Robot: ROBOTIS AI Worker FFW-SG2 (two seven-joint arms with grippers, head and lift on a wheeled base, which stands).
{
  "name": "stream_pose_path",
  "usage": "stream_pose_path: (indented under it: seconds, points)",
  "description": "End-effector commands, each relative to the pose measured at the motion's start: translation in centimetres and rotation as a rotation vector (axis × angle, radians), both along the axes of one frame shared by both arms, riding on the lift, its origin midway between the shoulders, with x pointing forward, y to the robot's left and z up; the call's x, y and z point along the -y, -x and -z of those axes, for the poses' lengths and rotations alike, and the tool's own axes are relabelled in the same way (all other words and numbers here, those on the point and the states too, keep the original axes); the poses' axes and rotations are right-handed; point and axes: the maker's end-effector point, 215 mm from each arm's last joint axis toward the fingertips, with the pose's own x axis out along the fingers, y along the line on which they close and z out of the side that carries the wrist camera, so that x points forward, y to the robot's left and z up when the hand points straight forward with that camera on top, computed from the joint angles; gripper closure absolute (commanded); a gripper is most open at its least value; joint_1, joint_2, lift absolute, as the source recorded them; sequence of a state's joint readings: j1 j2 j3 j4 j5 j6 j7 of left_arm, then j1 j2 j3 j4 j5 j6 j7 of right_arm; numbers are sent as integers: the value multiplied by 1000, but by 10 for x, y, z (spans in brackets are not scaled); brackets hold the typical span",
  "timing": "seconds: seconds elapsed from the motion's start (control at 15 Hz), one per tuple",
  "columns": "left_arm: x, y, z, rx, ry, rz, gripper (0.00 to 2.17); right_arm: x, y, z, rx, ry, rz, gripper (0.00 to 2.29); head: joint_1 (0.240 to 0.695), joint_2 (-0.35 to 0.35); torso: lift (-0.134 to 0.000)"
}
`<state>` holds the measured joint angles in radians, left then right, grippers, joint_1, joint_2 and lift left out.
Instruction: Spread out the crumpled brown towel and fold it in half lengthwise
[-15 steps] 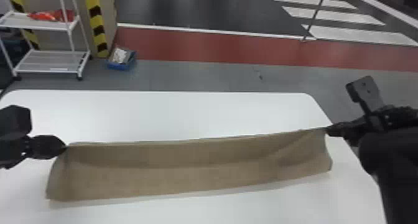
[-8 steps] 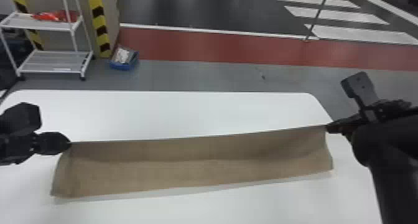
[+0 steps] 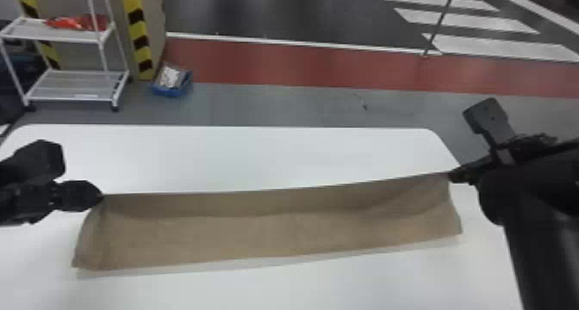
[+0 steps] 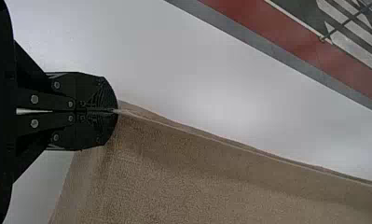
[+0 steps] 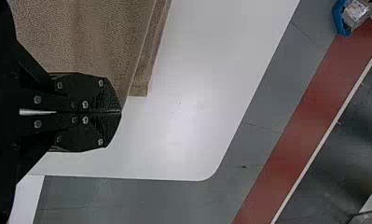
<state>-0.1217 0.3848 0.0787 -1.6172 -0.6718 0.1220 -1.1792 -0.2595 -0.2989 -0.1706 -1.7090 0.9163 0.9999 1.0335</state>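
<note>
The brown towel (image 3: 267,231) stretches as a long band across the white table (image 3: 241,158), its far edge drawn nearly straight between both grippers. At the towel's far left corner is my left gripper (image 3: 101,197), shut on it. My right gripper (image 3: 452,175) is shut on the far right corner. In the left wrist view the closed tips of the left gripper (image 4: 117,111) pinch the edge of the towel (image 4: 197,172), where two layers show. The right wrist view has the right gripper (image 5: 121,112) closed at the corner of the towel (image 5: 90,42), a second layer showing just beyond.
Beyond the table's far edge, a white shelf rack (image 3: 77,85) with a red item stands at the left, beside a blue bin (image 3: 172,87) on the floor. White table surface extends behind and in front of the towel.
Compared with before, both grippers sit slightly farther from the robot and the towel's near edge has shifted a little. The right side's height in view is little changed. Both grippers have kept hold of the towel.
</note>
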Motion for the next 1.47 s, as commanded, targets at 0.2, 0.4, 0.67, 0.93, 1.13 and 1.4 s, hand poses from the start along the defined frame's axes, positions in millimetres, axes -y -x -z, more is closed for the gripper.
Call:
stream_pose_path:
  seconds: [0.2, 0.4, 0.67, 0.93, 1.13, 1.4]
  points:
    - [-3, -8, -5, 11, 1, -7, 2121, 2, -7, 2, -15, 19, 3, 1750, 695, -174, -125]
    - [-1, -15, -8, 51, 24, -34, 1234, -2, -9, 8, -20, 43, 8, 1085, 695, -171, -125]
    - [-3, -17, -11, 89, 41, -55, -2, 5, -12, 5, 6, 81, 62, -2, 695, -169, -125]
    - [-6, -14, -19, 100, 69, -60, -2, 4, -7, 9, 2, 58, 80, 49, 695, -170, -125]
    - [-22, -7, -36, 121, 166, -121, 12, 11, 2, 11, 3, 11, 121, 56, 695, -169, -125]
    - [-35, 2, -45, 112, 230, -165, 12, 14, 13, 15, -1, -10, 141, 63, 695, -160, -125]
